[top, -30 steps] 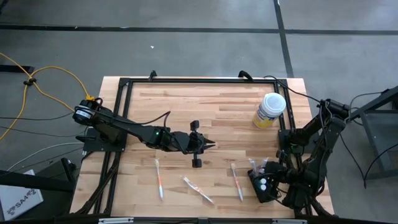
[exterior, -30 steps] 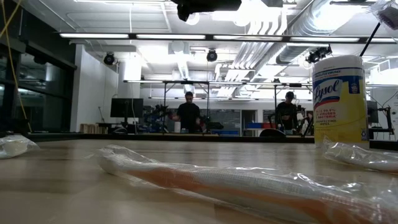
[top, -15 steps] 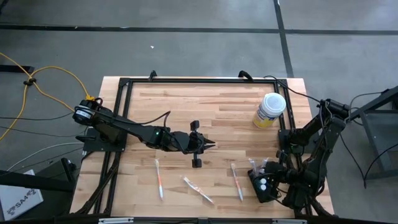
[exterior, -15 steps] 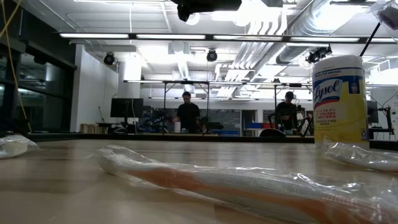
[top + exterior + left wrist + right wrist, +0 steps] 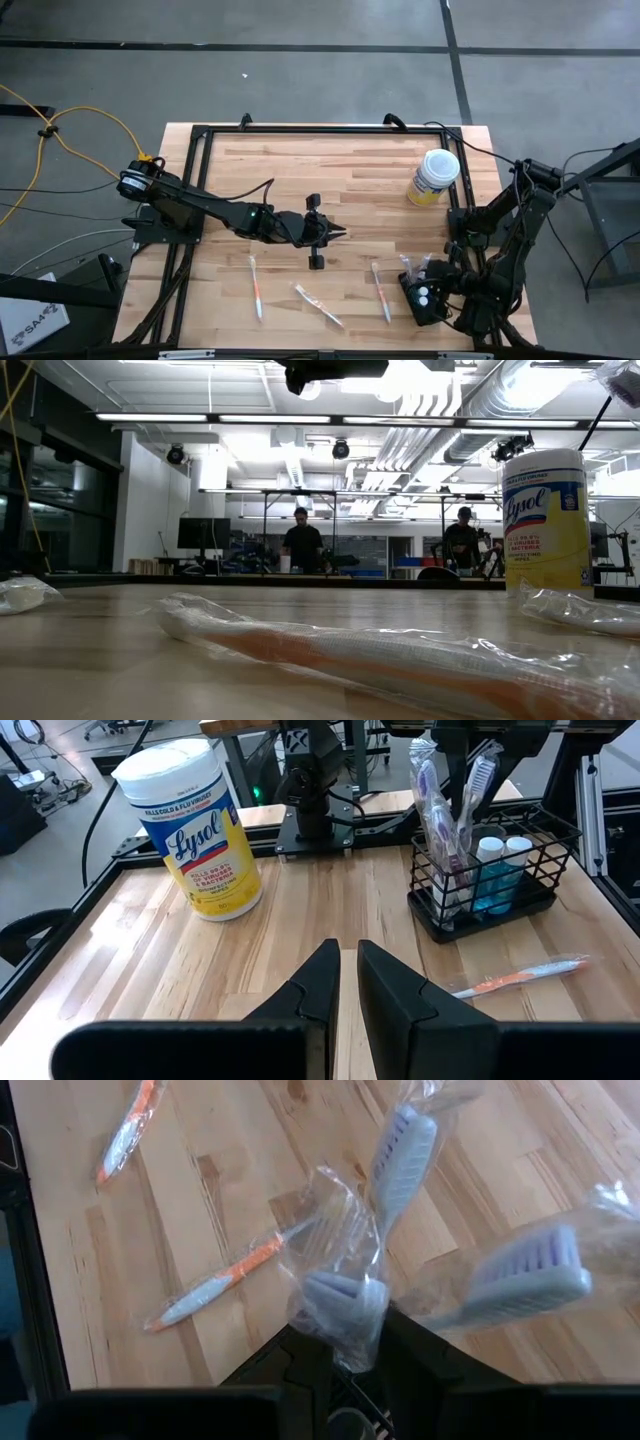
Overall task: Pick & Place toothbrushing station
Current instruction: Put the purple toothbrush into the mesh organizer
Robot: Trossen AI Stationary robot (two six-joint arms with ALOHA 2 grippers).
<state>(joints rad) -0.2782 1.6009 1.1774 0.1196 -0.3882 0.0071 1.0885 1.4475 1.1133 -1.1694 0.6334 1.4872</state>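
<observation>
The toothbrushing station (image 5: 495, 870), a small black wire-mesh basket, is sitting on the wooden worktop (image 5: 330, 180) near its right front corner, directly beneath the right arm. In the left wrist view it is holding several wrapped purple toothbrushes (image 5: 440, 810) standing upright at one end and two small blue bottles with white caps (image 5: 497, 870) side by side at the other. In the high view the basket (image 5: 425, 297) is a short rectangle whose long axis is running roughly front to back with a slight tilt, its open top facing upward.

The right gripper (image 5: 345, 1342) is hanging directly over the basket, its fingers (image 5: 290, 1355) clamped on the clear wrapper of a purple toothbrush (image 5: 345, 1300); two more wrapped purple brush heads are showing beside it.

The left gripper (image 5: 348, 982) is hovering above the middle of the worktop, pointing toward the basket, its fingers nearly together with a narrow gap and holding nothing.

A yellow Lysol canister with a white lid (image 5: 434, 178) is standing upright near the far right edge, well apart from the basket. Three wrapped orange toothbrushes are lying flat along the front of the worktop: one at the left (image 5: 256, 286), one in the middle (image 5: 318, 304), one just beside the basket (image 5: 381, 290).
</observation>
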